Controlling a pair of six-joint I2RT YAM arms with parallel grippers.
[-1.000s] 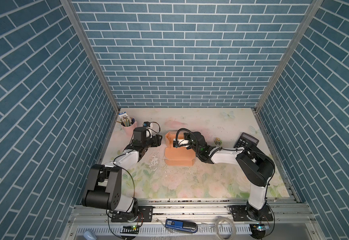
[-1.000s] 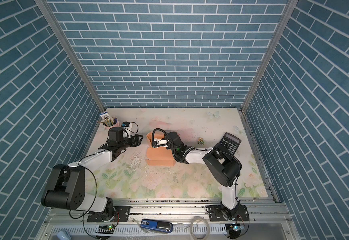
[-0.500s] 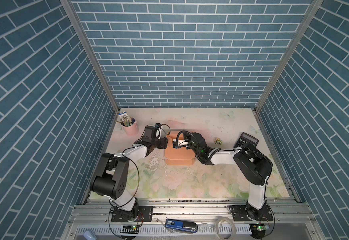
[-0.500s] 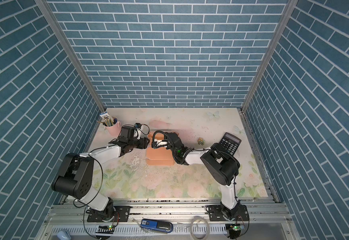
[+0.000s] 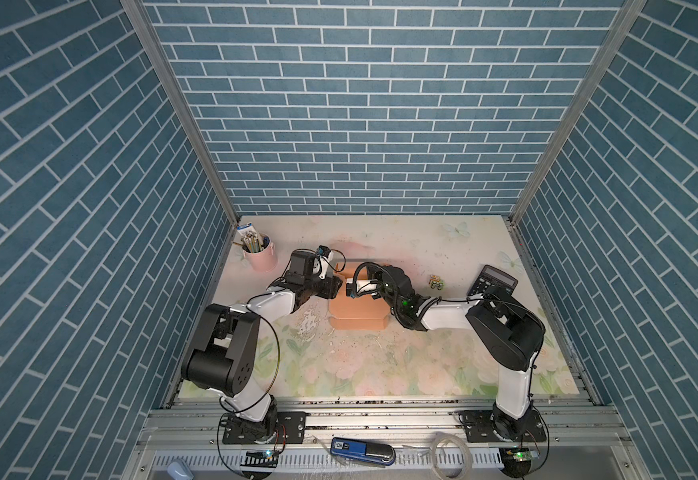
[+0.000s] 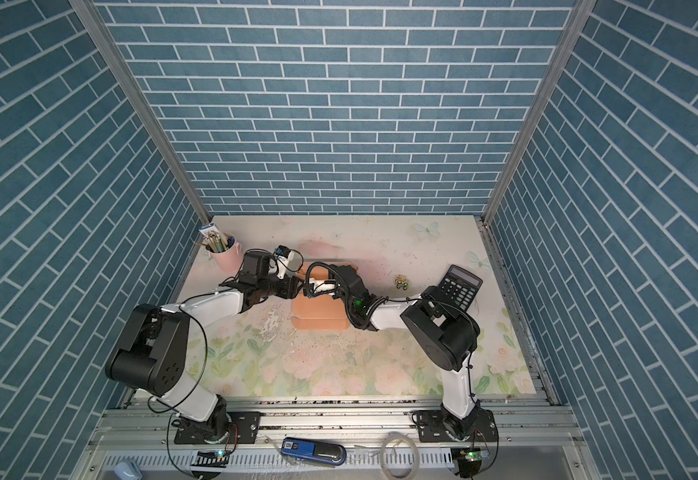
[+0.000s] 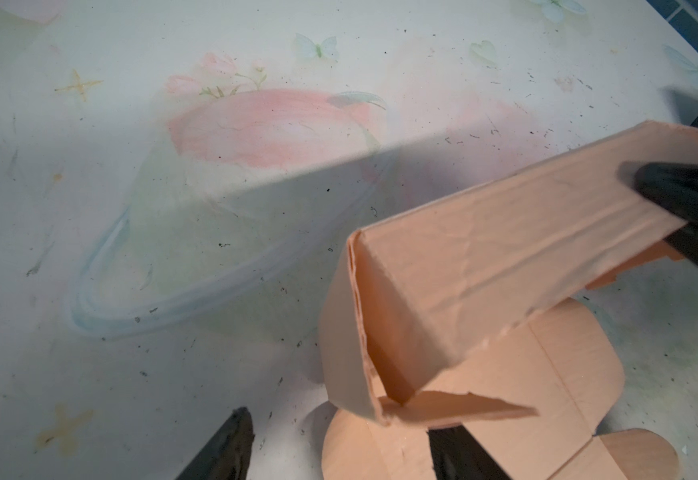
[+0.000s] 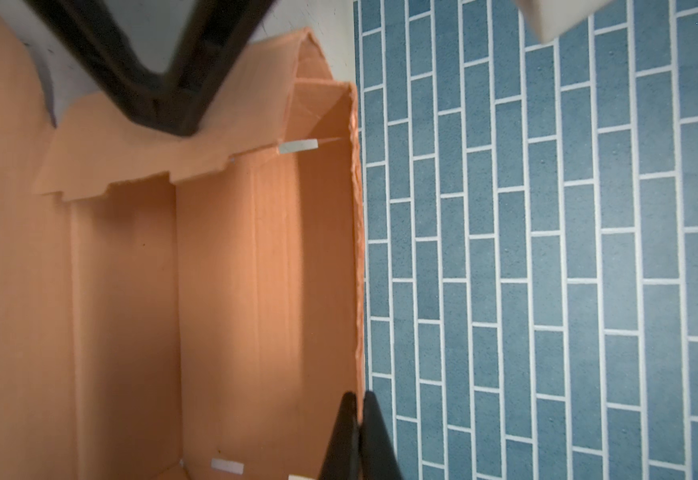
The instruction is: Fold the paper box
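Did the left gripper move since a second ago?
Yes. In a top view, the left gripper slid right, away from the pink cup and up to the box.

paper box (image 5: pixel 357 309): lying mid-table (image 5: pixel 380 374).
pen cup (image 5: pixel 261 257): standing behind and left of the box, in the table's back-left corner.
small toy (image 5: pixel 436 283): sitting right of the box.
calculator (image 5: pixel 492 283): lying farther right, beyond the toy.

Far part of paper box (image 5: pixel 357 309) lay hidden beneath both wrists in both top views. Left gripper (image 7: pixel 339 426) was cut off by frame edge in wrist view, one finger (image 7: pixel 457 457) partly behind flap. Small green-yellow object (image 5: pixel 436 283) was too small to identify.
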